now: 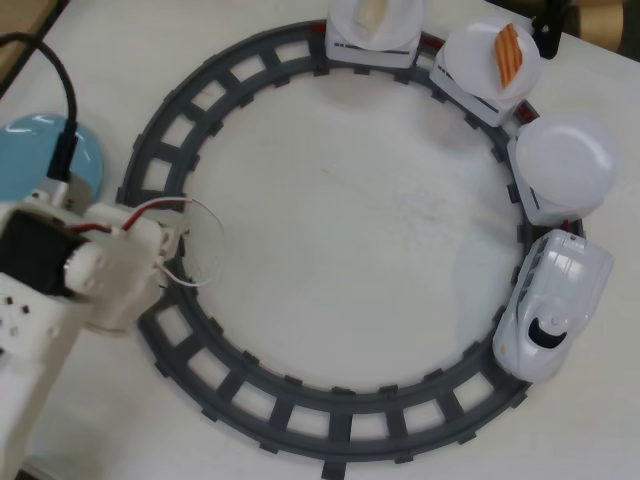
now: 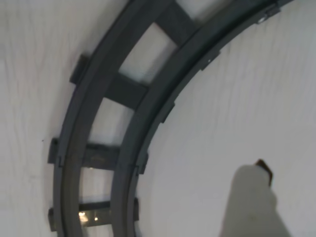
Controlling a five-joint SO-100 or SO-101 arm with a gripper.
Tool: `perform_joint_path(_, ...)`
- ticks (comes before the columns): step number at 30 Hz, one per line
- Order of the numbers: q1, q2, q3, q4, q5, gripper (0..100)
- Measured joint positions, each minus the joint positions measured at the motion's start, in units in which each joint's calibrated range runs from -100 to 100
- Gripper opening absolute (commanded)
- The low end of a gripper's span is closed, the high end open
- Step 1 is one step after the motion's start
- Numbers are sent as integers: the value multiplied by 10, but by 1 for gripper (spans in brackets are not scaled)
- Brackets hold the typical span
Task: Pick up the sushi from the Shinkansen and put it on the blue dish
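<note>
The orange, white-striped sushi [image 1: 508,52] lies on a round white plate [image 1: 478,55] atop a car of the Shinkansen [image 1: 553,305], at the upper right of the overhead view. The train's white nose points down along the right side of the track. The blue dish [image 1: 30,150] sits at the left edge, partly covered by my arm and a black cable. My gripper [image 1: 200,245] hangs over the left side of the track, far from the sushi. Its fingers are white and hard to make out there. One pale fingertip [image 2: 254,202] shows in the wrist view, with nothing held.
The grey circular track [image 1: 250,385] takes up most of the white table. A cream-yellow piece [image 1: 372,12] rides the car at the top edge. Another round white plate [image 1: 565,160] sits behind the train's nose. A black cable [image 1: 70,110] crosses the dish.
</note>
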Motion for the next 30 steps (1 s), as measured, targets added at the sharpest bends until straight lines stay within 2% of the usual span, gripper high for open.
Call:
perform_joint_path(13,43,0,0,-1,41,25)
perform_joint_path(25,133,0,0,-1,105,25)
perform_joint_path(30,174,0,0,-1,151,25)
